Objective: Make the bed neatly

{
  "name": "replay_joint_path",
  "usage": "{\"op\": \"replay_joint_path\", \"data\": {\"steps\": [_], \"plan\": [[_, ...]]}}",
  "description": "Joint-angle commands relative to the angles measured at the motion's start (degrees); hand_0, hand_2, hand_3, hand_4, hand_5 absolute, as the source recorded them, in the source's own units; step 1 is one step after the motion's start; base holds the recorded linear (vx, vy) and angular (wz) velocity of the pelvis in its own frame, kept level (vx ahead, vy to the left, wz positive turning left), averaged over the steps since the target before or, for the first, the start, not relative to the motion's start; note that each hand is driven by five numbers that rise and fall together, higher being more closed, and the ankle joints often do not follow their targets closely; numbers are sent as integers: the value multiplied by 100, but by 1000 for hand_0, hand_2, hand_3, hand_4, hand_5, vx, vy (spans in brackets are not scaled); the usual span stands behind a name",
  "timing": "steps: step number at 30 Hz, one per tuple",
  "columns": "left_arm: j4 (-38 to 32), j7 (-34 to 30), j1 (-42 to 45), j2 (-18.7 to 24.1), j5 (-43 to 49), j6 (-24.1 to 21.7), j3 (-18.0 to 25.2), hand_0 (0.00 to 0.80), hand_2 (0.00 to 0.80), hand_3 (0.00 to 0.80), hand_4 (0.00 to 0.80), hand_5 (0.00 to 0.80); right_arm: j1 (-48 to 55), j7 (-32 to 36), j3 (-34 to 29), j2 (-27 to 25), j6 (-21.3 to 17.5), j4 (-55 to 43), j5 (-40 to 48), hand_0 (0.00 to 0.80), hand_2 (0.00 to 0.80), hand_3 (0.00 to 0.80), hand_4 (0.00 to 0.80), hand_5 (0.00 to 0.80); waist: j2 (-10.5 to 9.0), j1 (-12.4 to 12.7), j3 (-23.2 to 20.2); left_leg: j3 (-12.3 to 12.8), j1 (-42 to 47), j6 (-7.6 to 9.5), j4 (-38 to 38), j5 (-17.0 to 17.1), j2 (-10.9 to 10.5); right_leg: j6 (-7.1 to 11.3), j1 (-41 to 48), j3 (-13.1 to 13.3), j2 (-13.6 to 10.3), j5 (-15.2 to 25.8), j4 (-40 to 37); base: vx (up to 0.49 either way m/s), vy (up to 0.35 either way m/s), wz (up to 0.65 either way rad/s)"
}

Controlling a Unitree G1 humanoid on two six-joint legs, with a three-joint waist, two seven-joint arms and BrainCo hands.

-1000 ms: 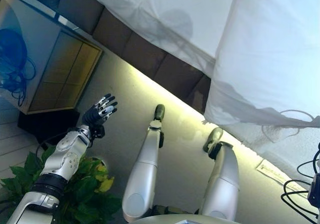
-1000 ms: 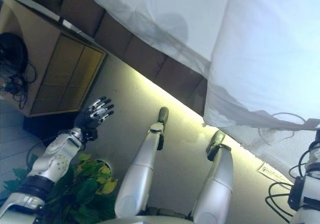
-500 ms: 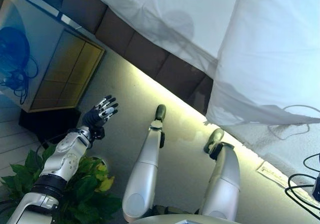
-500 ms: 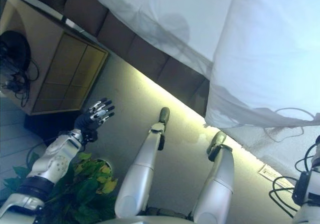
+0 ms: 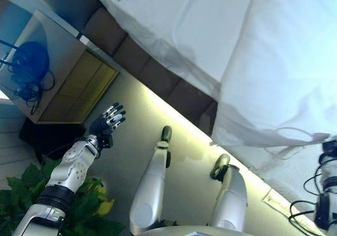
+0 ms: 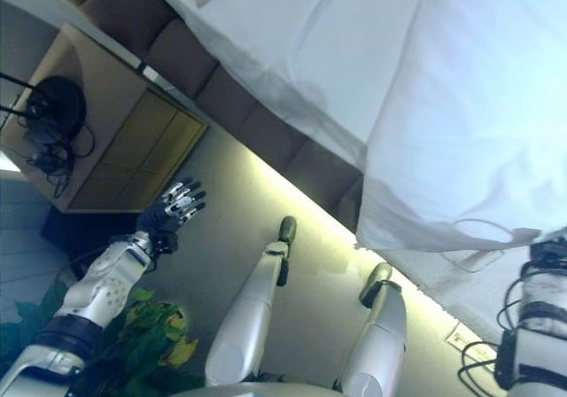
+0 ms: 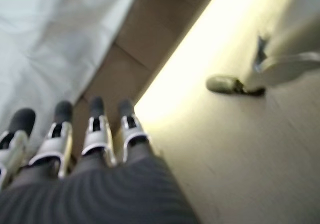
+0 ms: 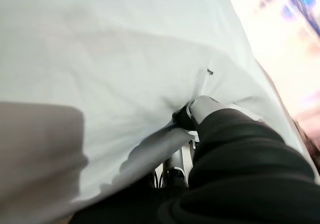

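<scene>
Brightest spot in your head views: a yellow-white glow strip (image 5: 181, 123) on the floor (image 6: 230, 237) below the bed base (image 5: 158, 80). In the left wrist view it burns out to plain glare, & the left hand (image 5: 107, 123) shows soft w/ blur up close. The white duvet (image 5: 284, 62) is evenly lit, approx. daylight-bright, w/ pale grey shadow in its folds & a darker band under its hanging edge. The bedside cabinet (image 6: 115, 140) sits dimmer. In the right wrist view a broad grey shadow lies on the cloth; the far corner is washed out & out of focus.
</scene>
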Motion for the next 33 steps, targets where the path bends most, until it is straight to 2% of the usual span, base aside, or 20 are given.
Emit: {"op": "replay_joint_path", "data": {"steps": [1, 4, 8, 14, 17, 19, 21, 22, 28, 33], "plan": [[189, 172, -250, -294, 464, -67, -182, 0, 0, 0, 0, 0, 21, -303, 564, 372, -548, -960, -562, 800, 800, 800, 800, 800, -240, -62, -389, -87, 529, -84, -168, -176, 331, 402, 247, 161, 21, 1737, -1571, 60, -22, -6], [311, 272, -477, -536, 693, -12, -494, 0, 0, 0, 0, 0, 103, -750, 1075, 788, -705, -1733, -778, 800, 800, 800, 800, 800, -329, -141, -473, -43, 1018, -71, -558, -128, 401, 436, 720, 119, 127, 1884, -2009, 59, -6, -11], [382, 513, -572, -947, 816, 240, -859, 0, 0, 0, 0, 0, 315, -1238, 1656, 1198, -696, -2584, -1305, 800, 800, 800, 800, 800, -360, -241, -654, 53, 1718, -45, -1089, -35, 468, 477, 1436, 76, 251, 2042, -2635, 87, 34, -4], [411, 592, -168, -1488, 359, 469, -879, 0, 0, 0, 0, 0, 1020, -1761, 2384, 1814, -379, -4143, -2699, 800, 800, 800, 800, 800, -334, -370, -960, 262, 2501, -64, -1433, -35, 601, 511, 2149, 145, 257, 2101, -3110, 107, 79, -9], [355, 473, 122, -1621, 72, 715, -804, 0, 0, 0, 0, 0, 1332, -1735, 2642, 1934, -170, -4625, -3181, 800, 800, 800, 800, 800, -294, -409, -1079, 350, 2827, -59, -1551, -69, 645, 516, 2409, 182, 254, 2067, -3208, 121, 82, -9], [374, 314, 284, -1697, -295, 1020, -794, 0, 0, 0, 0, 0, 1473, -1835, 2888, 1962, -56, -4904, -3409, 800, 800, 800, 800, 800, -256, -413, -1199, 427, 3081, -64, -1683, -71, 675, 516, 2621, 180, 256, 2039, -3299, 151, 75, 0], [458, 17, 428, -1810, -1297, 1699, -788, 0, 0, 0, 0, 0, 1548, -1904, 3092, 1970, 34, -5077, -3583, 800, 800, 800, 800, 800, -229, -413, -1303, 474, 3250, -59, -1781, -65, 685, 503, 2752, 178, 260, 2027, -3353, 121, 47, 2], [503, -81, 486, -1887, -1508, 1920, -787, 0, 0, 0, 0, 0, 1545, -1936, 3180, 1988, 48, -5089, -3653, 800, 800, 800, 800, 800, -225, -414, -1337, 495, 3309, -58, -1805, -68, 693, 500, 2798, 167, 258, 2026, -3369, 103, 29, -1], [393, -186, 635, -1753, -2032, 2774, -1109, 0, 0, 0, 0, 0, 1447, -2360, 3606, 1999, 105, -5225, -3605, 800, 800, 800, 800, 800, -214, -354, -1494, 555, 3638, -86, -1918, -106, 766, 503, 3073, 53, 244, 2002, -3456, 72, 1, 1], [-16, -180, 852, -1617, -2324, 3373, -1275, 0, 0, 0, 0, 0, 1406, -2475, 3876, 1965, 165, -5373, -3619, 800, 800, 800, 800, 800, -189, -266, -1576, 549, 3781, -114, -2002, -90, 805, 516, 3218, -48, 239, 2031, -3548, 15, -6, 2]]}}
